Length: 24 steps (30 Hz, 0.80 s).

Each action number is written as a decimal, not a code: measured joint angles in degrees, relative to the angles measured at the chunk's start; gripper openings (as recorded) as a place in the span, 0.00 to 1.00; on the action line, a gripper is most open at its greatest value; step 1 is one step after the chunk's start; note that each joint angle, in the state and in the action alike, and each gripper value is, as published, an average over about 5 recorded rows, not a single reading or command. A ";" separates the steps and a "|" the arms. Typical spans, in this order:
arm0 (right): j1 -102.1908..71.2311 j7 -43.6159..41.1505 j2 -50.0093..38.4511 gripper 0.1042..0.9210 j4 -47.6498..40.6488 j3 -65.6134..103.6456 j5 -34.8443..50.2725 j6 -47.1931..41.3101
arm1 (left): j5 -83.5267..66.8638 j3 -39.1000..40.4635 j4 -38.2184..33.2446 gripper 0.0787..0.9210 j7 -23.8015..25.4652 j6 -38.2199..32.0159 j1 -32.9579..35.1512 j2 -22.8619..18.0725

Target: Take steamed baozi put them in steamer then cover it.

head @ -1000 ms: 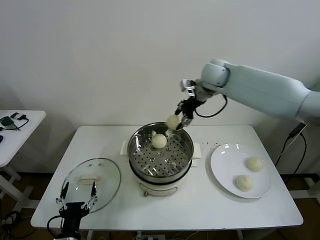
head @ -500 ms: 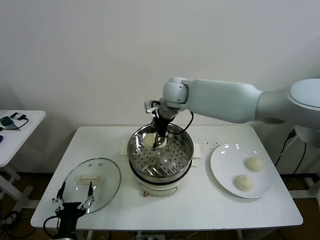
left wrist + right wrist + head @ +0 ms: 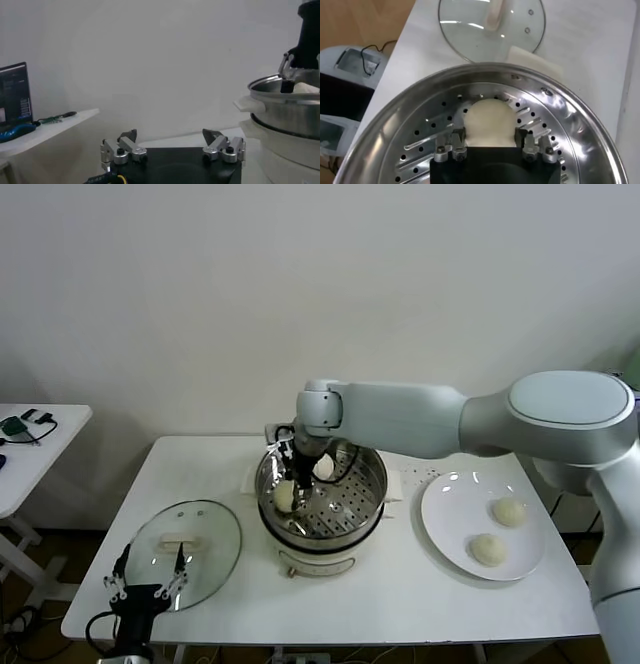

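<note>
White worktop point(image 3: 400, 584) is seen carrying everything, largest item first. The steamer point(image 3: 322, 506) is placed at the worktop's middle, shiny steel pot on a white base with side handles; its perforated floor is shown close up in the right wrist view point(image 3: 420, 145). The cover point(image 3: 187, 541) is laid flat on the worktop to the robot's left of the steamer, handle up, apart from the pot; it is also seen in the right wrist view point(image 3: 470, 25). A white plate point(image 3: 440, 519) is set on the robot's right side of the steamer.

Right arm is reached across from the right, and the right pincer point(image 3: 292, 484) is lowered inside the steamer at its left part. In the right wrist view point(image 3: 489, 145) the fingers are seen standing on either side of one steamed baozi point(image 3: 489, 124), which is resting on the perforated floor; the jaws are partly spread, and whether the pads touch the bun cannot be told. That bun is seen in the head view at the pot's left inner side point(image 3: 285, 496). A second bun point(image 3: 324, 468) is sat farther back in the pot, just beside the pincer. Two more buns point(image 3: 510, 511) point(image 3: 489, 549) are left on the plate, near each other, not touching.

Left pincer point(image 3: 146, 578) is parked at the worktop's front-left edge, near the cover's front rim, jaws spread wide, nothing held point(image 3: 172, 145).
</note>
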 measured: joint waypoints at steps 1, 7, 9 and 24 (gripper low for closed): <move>-0.06 0.00 0.01 0.77 -0.01 0.10 -0.04 -0.02 | 0.00 -0.03 0.03 0.88 0.00 0.00 -0.01 0.00; 0.16 -0.23 -0.61 0.88 0.56 0.89 -0.08 0.09 | 0.00 -0.08 -0.08 0.88 -0.01 0.00 0.02 0.00; 0.77 -0.62 -1.33 0.88 1.12 1.03 -0.09 0.30 | 0.00 -0.10 -0.20 0.88 -0.01 0.00 0.11 0.00; 10.70 -6.58 -20.08 0.88 12.00 0.05 -3.60 5.43 | 0.92 0.48 -0.43 0.88 -0.03 0.06 0.19 0.15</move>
